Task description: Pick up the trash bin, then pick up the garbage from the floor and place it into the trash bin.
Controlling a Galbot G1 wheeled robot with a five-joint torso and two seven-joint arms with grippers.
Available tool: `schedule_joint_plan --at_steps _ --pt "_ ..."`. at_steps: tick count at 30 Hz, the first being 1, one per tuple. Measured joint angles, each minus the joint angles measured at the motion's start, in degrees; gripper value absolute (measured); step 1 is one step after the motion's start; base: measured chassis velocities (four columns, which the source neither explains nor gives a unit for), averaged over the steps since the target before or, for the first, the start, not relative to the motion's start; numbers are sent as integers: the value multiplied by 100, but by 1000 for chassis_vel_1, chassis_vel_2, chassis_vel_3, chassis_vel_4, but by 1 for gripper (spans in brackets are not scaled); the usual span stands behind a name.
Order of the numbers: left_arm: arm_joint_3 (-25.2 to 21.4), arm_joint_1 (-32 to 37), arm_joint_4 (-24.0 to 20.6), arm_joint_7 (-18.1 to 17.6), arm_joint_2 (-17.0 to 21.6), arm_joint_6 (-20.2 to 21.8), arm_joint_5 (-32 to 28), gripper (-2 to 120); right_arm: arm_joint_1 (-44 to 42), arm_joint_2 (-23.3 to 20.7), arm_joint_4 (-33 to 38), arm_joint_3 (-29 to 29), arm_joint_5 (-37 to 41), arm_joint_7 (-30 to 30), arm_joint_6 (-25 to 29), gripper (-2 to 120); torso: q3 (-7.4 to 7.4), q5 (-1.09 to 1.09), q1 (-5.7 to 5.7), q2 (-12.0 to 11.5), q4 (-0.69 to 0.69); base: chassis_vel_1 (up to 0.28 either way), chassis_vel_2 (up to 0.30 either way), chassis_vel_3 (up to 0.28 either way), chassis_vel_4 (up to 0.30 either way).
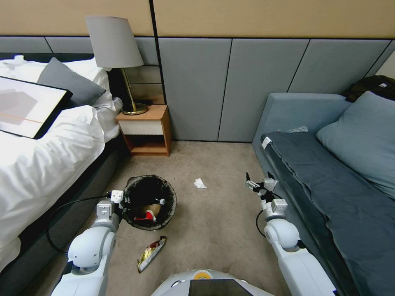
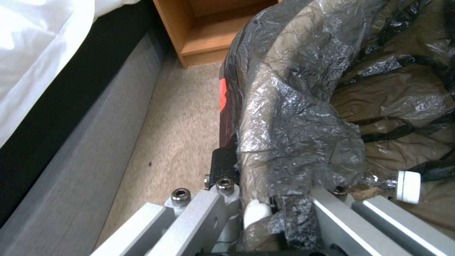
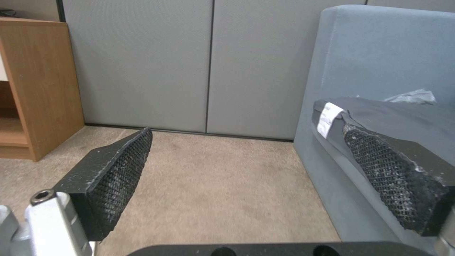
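Note:
The trash bin (image 1: pixel 168 211), round and lined with a crinkled black bag (image 2: pixel 294 117), is on the left of the floor near the bed. My left gripper (image 1: pixel 124 201) is shut on the bin's left rim, one finger outside and one inside under the bag. Inside the bin lie a gold and a red wrapper (image 1: pixel 149 212) and a small bottle with a white cap (image 2: pixel 408 186). On the carpet lie a crumpled white tissue (image 1: pixel 200 183) and a gold-and-red foil wrapper (image 1: pixel 151 253). My right gripper (image 1: pixel 260 183) hangs open and empty beside the sofa, its pads (image 3: pixel 121 170) wide apart.
A bed (image 1: pixel 45 156) with white covers runs along the left. A wooden nightstand (image 1: pixel 146 129) with a lamp stands at the wall. A grey-blue sofa (image 1: pixel 329 172) fills the right side. Bare carpet (image 1: pixel 218 222) lies between bin and sofa.

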Motion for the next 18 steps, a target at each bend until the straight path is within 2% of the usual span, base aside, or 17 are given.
schedule_joint_plan --at_steps 18 --pt "-5 -12 0 1 22 0 -6 0 37 -129 3 -52 14 98 18 100 0 1 0 0 1 -99 102 104 -103"
